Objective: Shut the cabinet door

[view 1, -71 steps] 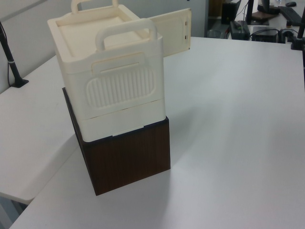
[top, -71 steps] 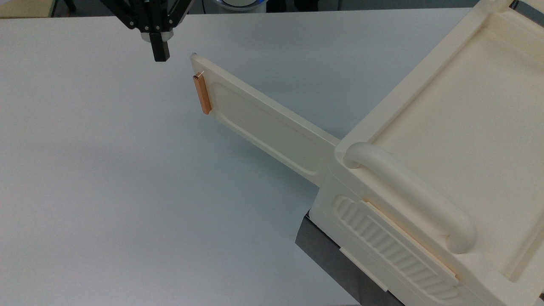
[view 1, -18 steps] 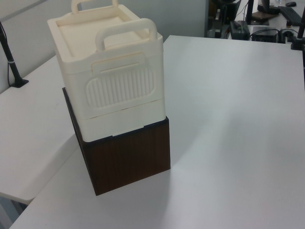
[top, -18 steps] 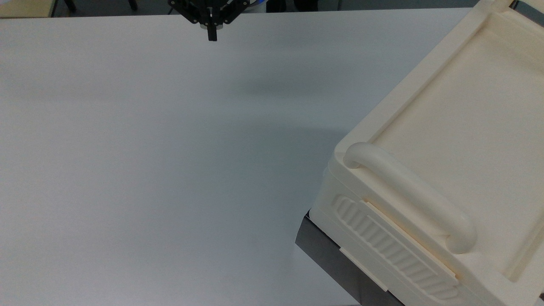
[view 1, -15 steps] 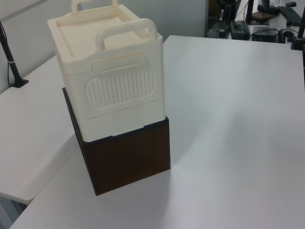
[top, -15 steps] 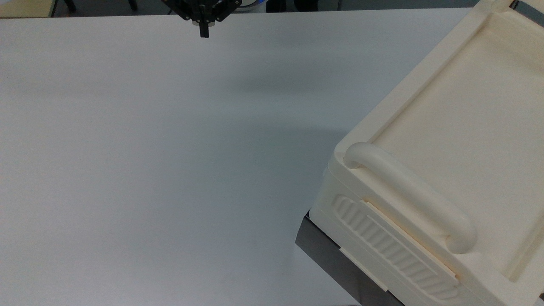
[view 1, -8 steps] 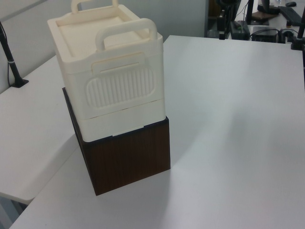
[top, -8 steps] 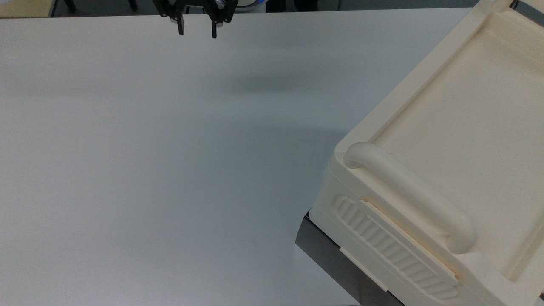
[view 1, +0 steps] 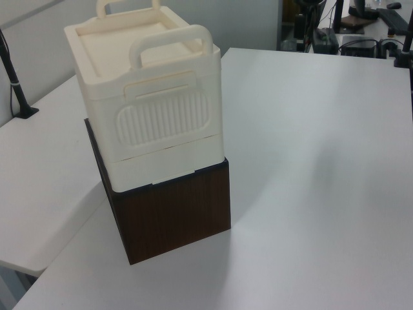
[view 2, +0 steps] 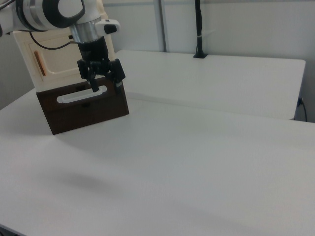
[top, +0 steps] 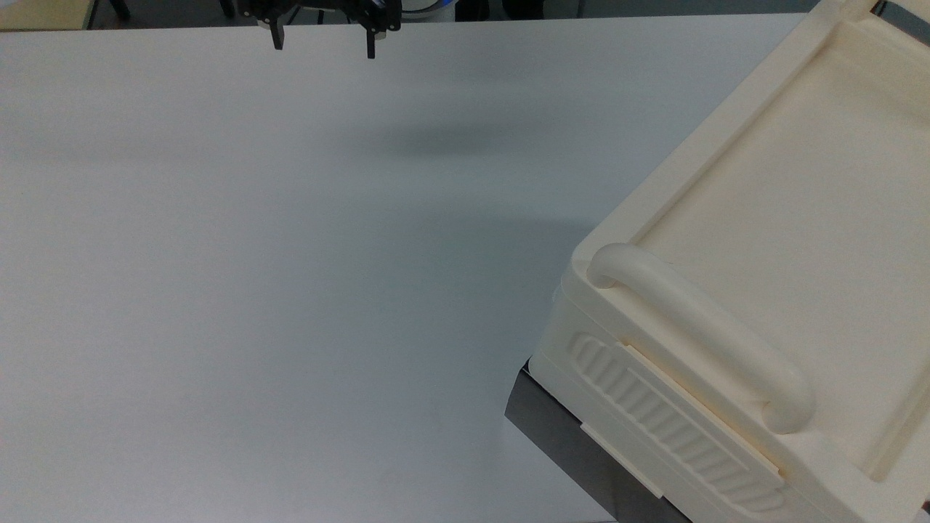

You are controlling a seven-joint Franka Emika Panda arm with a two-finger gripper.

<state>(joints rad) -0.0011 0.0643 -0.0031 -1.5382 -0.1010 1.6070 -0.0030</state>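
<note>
Sitting nearest in the left view, a dark brown wooden box [view 1: 171,216] is resting on a white table [view 1: 322,161] and carrying the cabinet [view 1: 151,123], a cream plastic unit that is showing a ribbed panel [view 1: 164,119] on its near face and a thick rounded handle bar [view 1: 171,40] above it. In the top view the cabinet [top: 785,240] is filling the top view's right, its rimmed tray-like top facing up. In the right view the cabinet door [view 2: 54,66] is lying flush against the cabinet's side, shut, with its narrow copper-orange strip [view 2: 39,63] standing upright near the right view's left edge. Farther back in the top view, the gripper [top: 323,40] is hanging above the table's far edge, well apart from the cabinet, its two dark fingers [top: 277,38] spread wide and holding nothing.
</note>
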